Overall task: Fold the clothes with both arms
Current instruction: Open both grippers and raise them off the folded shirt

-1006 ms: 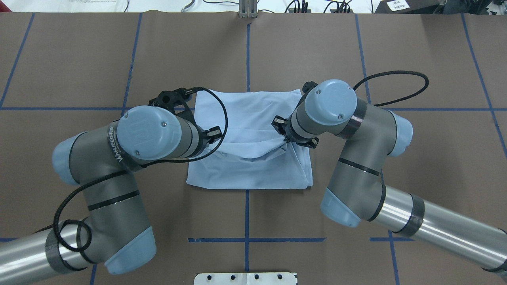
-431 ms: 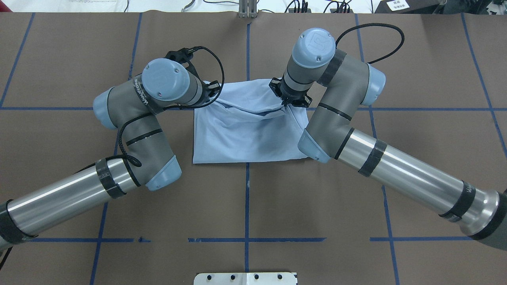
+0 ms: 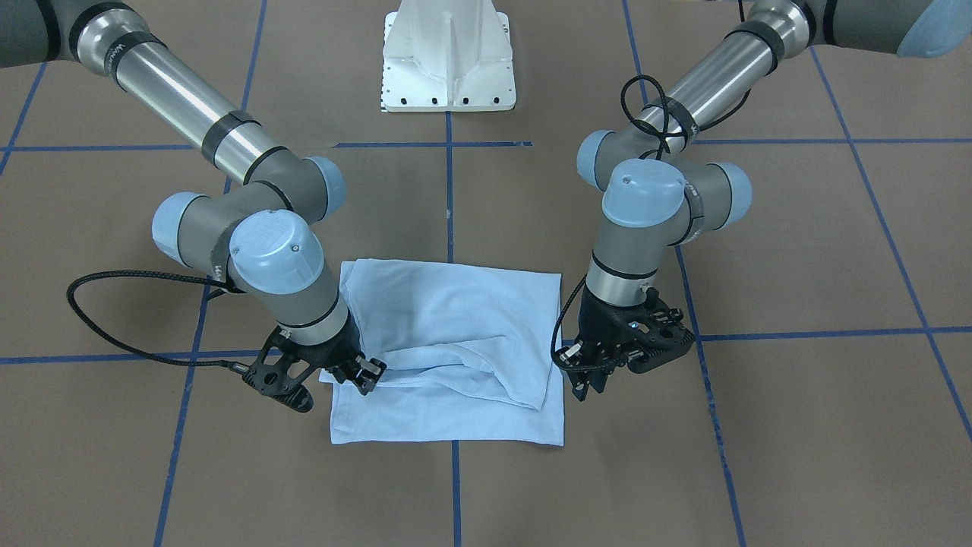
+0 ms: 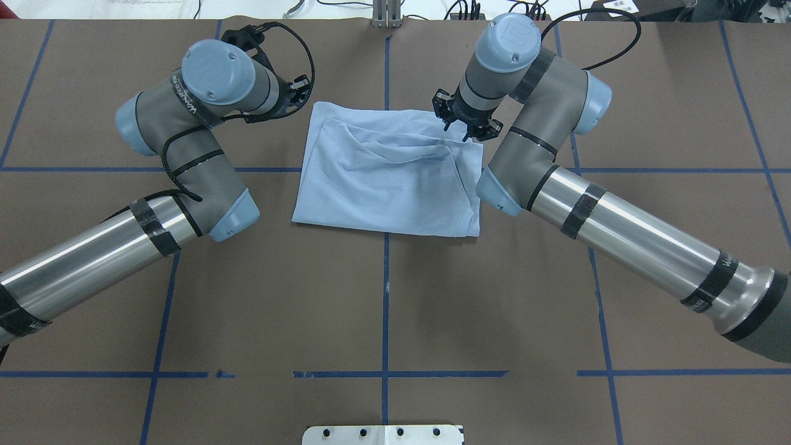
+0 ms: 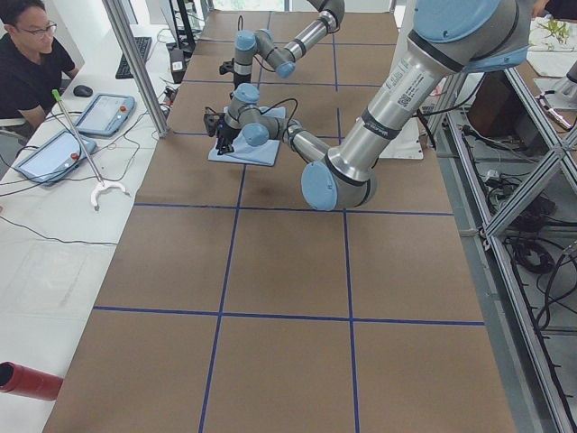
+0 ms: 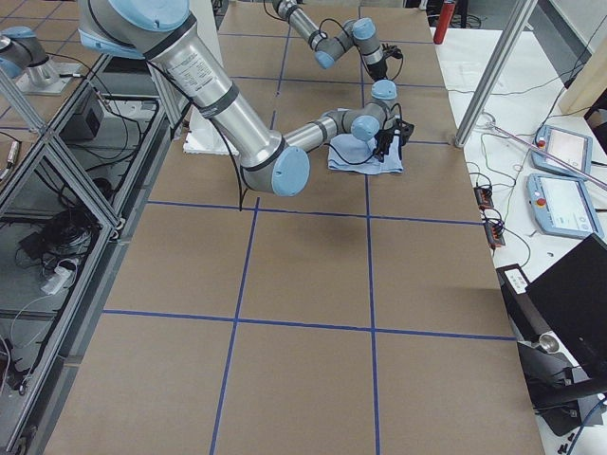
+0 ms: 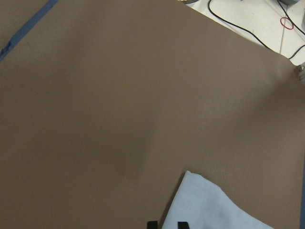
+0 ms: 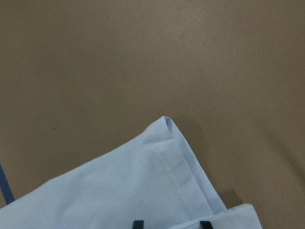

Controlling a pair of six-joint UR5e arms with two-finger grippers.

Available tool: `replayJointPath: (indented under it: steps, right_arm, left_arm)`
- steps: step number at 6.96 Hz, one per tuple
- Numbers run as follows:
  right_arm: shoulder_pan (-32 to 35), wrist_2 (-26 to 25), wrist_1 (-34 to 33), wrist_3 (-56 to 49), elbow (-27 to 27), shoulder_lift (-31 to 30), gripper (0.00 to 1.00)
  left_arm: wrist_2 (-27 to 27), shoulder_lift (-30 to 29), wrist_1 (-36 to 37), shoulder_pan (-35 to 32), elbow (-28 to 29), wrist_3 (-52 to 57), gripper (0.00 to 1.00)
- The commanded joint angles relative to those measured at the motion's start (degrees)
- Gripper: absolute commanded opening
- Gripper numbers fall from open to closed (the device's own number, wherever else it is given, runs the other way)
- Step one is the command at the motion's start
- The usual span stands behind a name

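Light blue T-shirt (image 4: 383,185) lies folded on the brown counter (image 4: 278,296). This fold looks done: the left pincer (image 3: 586,387) and right pincer (image 3: 364,374) sit at its far corners, fingers apart, holding nothing. Next they probably need to lift and grab again. Blue tape lines (image 4: 384,290) cross the counter; a person (image 5: 32,54) sits nearby.

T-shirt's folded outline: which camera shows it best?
Overhead exterior: nearly the whole T-shirt is in plain sight, folds and creases clear. Front-facing shows it too, one edge partly covered. Side views show it small and far; wrist cameras catch only corners.
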Motion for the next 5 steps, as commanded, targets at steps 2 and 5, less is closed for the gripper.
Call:
replayJointPath:
  steps: [2, 5]
  right_arm:
    - [1.02, 1.04, 0.03, -2.21, -0.35, 0.84, 1.00]
    - [5.13, 5.23, -0.59, -11.86, -0.08, 1.29, 1.00]
  left_arm:
    - [-3.66, -0.38, -0.18, -0.67, -0.17, 1.28, 1.00]
    - [-4.58, -1.60, -6.29, -0.06, 4.80, 4.59, 0.99]
